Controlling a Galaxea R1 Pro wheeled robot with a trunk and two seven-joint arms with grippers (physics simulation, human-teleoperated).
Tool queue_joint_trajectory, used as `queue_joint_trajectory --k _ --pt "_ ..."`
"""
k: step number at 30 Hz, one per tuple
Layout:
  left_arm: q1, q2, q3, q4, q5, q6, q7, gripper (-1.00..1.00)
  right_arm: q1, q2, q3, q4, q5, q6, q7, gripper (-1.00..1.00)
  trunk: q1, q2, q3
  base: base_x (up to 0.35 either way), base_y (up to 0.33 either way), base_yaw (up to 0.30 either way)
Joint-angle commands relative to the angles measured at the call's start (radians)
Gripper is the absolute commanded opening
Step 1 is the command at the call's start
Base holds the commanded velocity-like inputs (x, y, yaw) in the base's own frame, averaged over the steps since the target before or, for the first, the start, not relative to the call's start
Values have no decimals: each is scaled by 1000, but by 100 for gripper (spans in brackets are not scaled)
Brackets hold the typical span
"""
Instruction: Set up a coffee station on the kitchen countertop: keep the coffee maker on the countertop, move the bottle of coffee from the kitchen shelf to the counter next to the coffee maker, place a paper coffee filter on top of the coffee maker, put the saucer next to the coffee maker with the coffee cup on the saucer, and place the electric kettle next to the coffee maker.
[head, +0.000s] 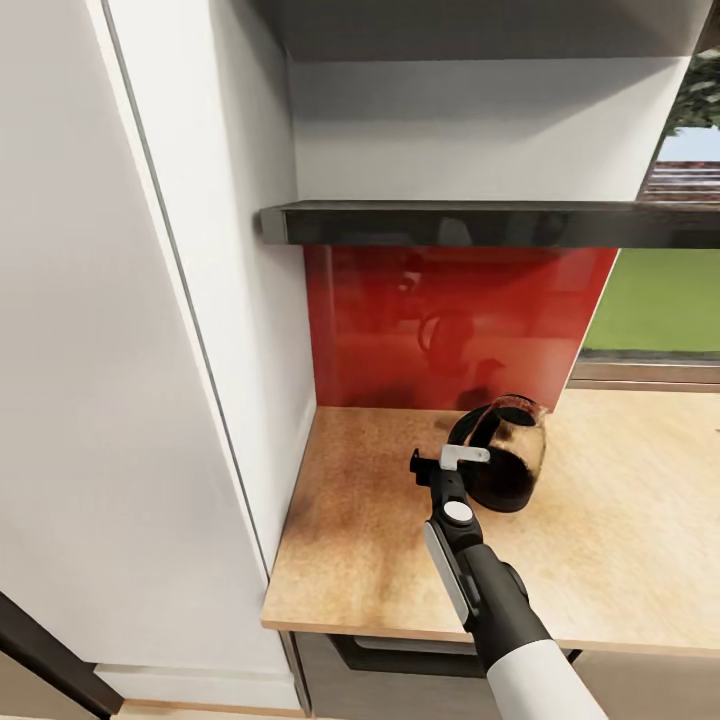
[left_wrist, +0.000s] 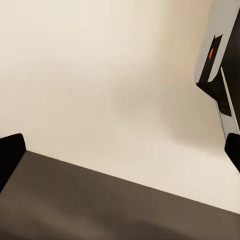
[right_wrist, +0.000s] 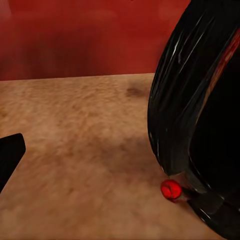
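The kettle (head: 503, 452) stands on the worktop (head: 350, 520) near its back edge, by the red wall panel (head: 400, 320). The right gripper (head: 452, 462) is spread open at its handle, seemingly touching.

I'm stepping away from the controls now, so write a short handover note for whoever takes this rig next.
Right gripper: jaws open, at the electric kettle's handle, nothing clamped.
Left gripper: the left wrist view shows dark fingertips wide apart against a pale wall, holding nothing.
Kettle stands upright on the kitchen countertop near the red backsplash; in the right wrist view its dark body is just beside the gripper.
Done: nothing confirmed from here.
Left: grasp the kettle and carry it to the coffee maker; bottle, filter, saucer and cup placements all need checking.
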Motion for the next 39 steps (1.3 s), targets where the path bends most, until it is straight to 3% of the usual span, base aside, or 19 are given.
queue_joint_trajectory --k 1,39 --pt "-1 0 6 2 5 -5 0 100 -1 0 2 -1 -2 6 -6 100 1 -2 -2 0 -3 0" --pt "7 0 6 2 5 -5 0 100 -1 0 2 -3 -2 6 -6 100 1 -2 -2 55 -8 0"
